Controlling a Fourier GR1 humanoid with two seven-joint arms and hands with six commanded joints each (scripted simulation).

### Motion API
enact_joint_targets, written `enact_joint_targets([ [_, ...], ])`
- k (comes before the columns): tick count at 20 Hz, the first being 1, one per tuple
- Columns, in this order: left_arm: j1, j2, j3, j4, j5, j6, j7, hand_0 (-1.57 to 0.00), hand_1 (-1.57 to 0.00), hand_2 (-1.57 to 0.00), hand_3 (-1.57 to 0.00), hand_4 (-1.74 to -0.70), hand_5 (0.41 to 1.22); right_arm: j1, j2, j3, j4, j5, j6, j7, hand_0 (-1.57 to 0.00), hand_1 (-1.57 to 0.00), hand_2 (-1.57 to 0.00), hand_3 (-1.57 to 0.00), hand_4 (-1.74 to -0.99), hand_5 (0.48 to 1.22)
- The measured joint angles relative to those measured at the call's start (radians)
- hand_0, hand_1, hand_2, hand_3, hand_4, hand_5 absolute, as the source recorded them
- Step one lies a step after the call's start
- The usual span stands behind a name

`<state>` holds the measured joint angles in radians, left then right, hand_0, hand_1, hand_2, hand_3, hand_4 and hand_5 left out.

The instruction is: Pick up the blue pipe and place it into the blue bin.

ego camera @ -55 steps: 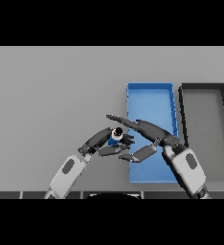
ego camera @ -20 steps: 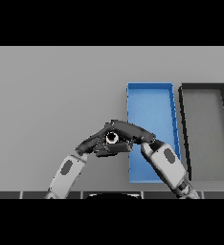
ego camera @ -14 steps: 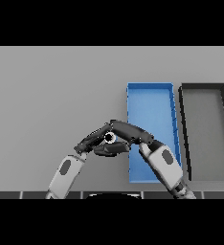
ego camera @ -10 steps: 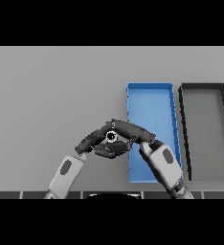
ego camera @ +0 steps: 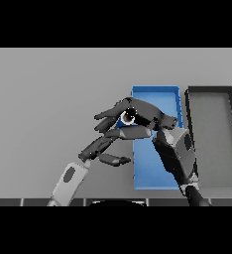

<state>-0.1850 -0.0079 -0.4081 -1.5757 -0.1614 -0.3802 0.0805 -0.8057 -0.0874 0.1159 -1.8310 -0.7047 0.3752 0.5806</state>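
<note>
The blue pipe (ego camera: 128, 117) shows mostly as a pale round end with a dark hole, a sliver of blue beside it. My right hand (ego camera: 146, 115) is shut on it, fingers wrapped over the top and pointing left. Hand and pipe hang at the left wall of the blue bin (ego camera: 155, 90), near its far half. My left hand (ego camera: 101, 147) is lower and to the left, open, with its fingers stretched toward the pipe but apart from it. Most of the pipe's body is hidden by my right fingers.
A dark grey bin (ego camera: 210, 90) stands right beside the blue bin, on its right. My right forearm (ego camera: 178, 155) crosses over the blue bin's near part. Grey table (ego camera: 48, 99) spreads to the left and behind.
Both hands were together around the pipe near the table. Now the right hand has carried it up and right to the blue bin's left wall, and the left hand has come off it.
</note>
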Motion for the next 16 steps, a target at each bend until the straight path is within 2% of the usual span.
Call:
enact_joint_targets([
  [1, -0.002, -0.002, 0.002, -0.004, 0.005, -0.001, 0.009, 0.00, 0.00, 0.00, 0.00, -0.91, 0.435, -0.053, -0.024, -0.042, 0.029, -0.037, -0.014, -0.014, -1.57, -1.57, -1.57, -1.57, -1.741, 1.221],
  [2, -0.013, -0.001, 0.008, -0.008, 0.009, -0.001, 0.026, 0.00, 0.00, 0.00, 0.00, -0.90, 0.433, -0.100, -0.048, -0.074, 0.055, -0.031, -0.038, -0.023, -1.57, -1.57, -1.57, -1.57, -1.741, 1.221],
  [3, -0.006, -0.004, 0.003, -0.012, 0.009, -0.002, 0.037, 0.00, 0.00, 0.00, 0.00, -0.90, 0.432, -0.140, -0.069, -0.108, 0.080, -0.005, -0.070, -0.049, -1.57, -1.57, -1.57, -1.57, -1.741, 1.221],
  [8, -0.021, 0.015, 0.016, -0.012, 0.007, -0.007, 0.045, 0.00, 0.00, 0.00, 0.00, -0.89, 0.415, -0.245, -0.164, -0.223, 0.273, 0.103, -0.122, -0.061, -1.57, -1.57, -1.57, -1.57, -1.741, 1.221],
  [10, -0.018, 0.017, 0.012, -0.026, 0.007, -0.008, 0.031, 0.00, 0.00, 0.00, 0.00, -0.88, 0.411, -0.228, -0.200, -0.257, 0.358, 0.153, -0.081, -0.093, -1.57, -1.57, -1.57, -1.57, -1.741, 1.221],
  [13, -0.013, 0.024, 0.009, -0.017, -0.016, 0.004, 0.018, 0.00, 0.00, 0.00, 0.00, -0.87, 0.415, -0.164, -0.240, -0.304, 0.429, 0.195, -0.056, -0.091, -1.57, -1.57, -1.57, -1.57, -1.741, 1.221],
  [16, 0.007, 0.027, 0.002, -0.028, -0.012, -0.002, 0.009, 0.00, 0.00, 0.00, 0.00, -0.87, 0.419, -0.055, -0.226, -0.314, 0.410, 0.215, -0.070, -0.067, -1.57, -1.57, -1.57, -1.57, -1.741, 1.221],
])
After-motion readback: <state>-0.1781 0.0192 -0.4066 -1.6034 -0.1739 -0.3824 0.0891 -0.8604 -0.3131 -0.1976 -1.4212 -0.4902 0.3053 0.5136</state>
